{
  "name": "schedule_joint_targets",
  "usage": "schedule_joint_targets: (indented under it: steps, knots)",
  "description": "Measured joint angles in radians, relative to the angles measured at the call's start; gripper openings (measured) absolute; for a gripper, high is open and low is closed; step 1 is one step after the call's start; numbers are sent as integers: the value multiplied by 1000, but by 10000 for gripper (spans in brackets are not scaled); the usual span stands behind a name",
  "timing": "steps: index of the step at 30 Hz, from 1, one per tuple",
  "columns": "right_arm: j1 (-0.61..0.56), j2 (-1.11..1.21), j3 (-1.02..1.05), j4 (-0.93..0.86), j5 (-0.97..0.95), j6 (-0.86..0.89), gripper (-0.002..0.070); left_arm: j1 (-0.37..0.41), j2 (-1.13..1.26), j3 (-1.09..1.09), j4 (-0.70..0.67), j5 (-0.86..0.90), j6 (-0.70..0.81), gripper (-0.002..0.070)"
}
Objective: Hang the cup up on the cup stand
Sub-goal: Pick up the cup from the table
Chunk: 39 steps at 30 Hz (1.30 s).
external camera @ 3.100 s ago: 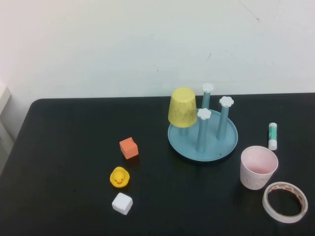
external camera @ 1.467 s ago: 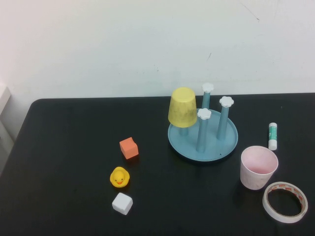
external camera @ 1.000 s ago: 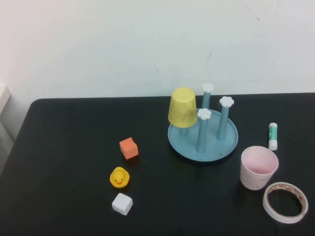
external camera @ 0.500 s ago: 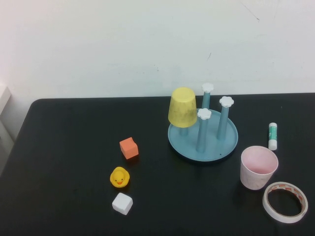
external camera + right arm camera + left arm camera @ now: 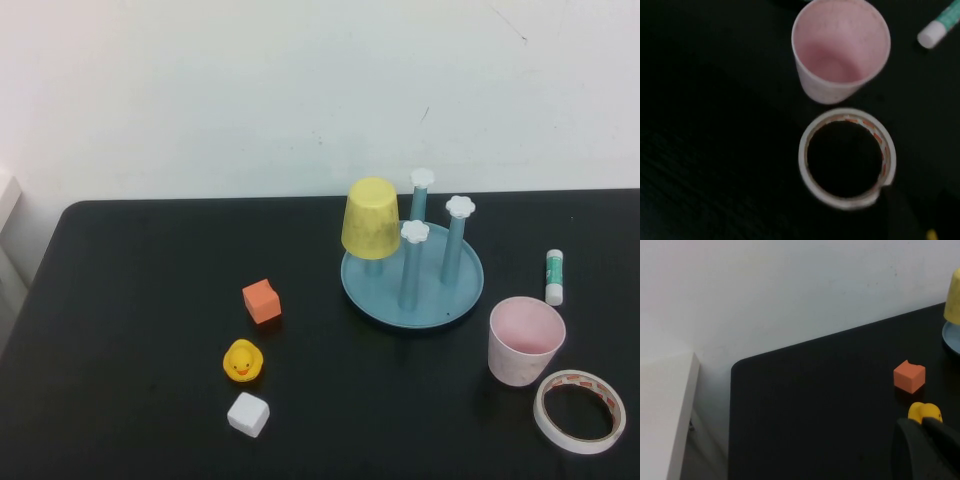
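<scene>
The pale pink cup point(image 5: 526, 341) stands upright, mouth up, on the black table at the right front; the right wrist view shows it from above point(image 5: 840, 50). The cup stand point(image 5: 445, 300) is a teal dish with white-capped posts, left of and behind the cup. A yellow cup point(image 5: 371, 218) hangs upside down on its left post. Neither gripper shows in the high view. My left gripper point(image 5: 922, 424) is shut and empty, held high, well away from the yellow duck point(image 5: 924, 412). My right gripper point(image 5: 912, 212) hangs above the table beside the tape roll point(image 5: 846, 157), near the pink cup.
A tape roll point(image 5: 579, 410) lies right in front of the pink cup. A glue stick point(image 5: 554, 276) lies behind the cup. An orange cube point(image 5: 262, 301), a yellow duck point(image 5: 242, 361) and a white cube point(image 5: 248, 414) sit at the left centre.
</scene>
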Motion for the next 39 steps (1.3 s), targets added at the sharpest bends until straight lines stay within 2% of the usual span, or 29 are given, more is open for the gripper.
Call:
schedule_joint_targets:
  steps: [3,8,16,24,26,29,33,34,37,39]
  knots:
    - [24,124,-60,44,-41,-3,287,0,0,1,4,-6,0,-1]
    - [36,307,-205,128,-58,-7,413,0,0,14,8,-21,0,-1]
    - [41,540,-359,150,-24,-9,445,0,0,30,12,-52,0,-1]
    - [75,676,-401,157,-36,-11,446,0,0,30,-19,-81,0,-1]
    - [79,696,-401,158,-47,-11,428,-2,0,30,-79,-103,-13,-1]
    - [81,708,-401,161,-56,-11,329,-4,0,30,-251,-144,-46,-1]
    - [81,708,-401,164,-60,-11,105,-8,0,30,-466,-180,-59,-1]
    - [81,704,-401,164,-60,-11,69,-8,0,30,-513,-185,-59,-1]
    - [81,671,-401,164,-51,22,27,-8,0,30,-678,-185,-59,21]
    - [81,618,-401,164,-32,48,23,-8,0,30,-852,-174,-59,97]
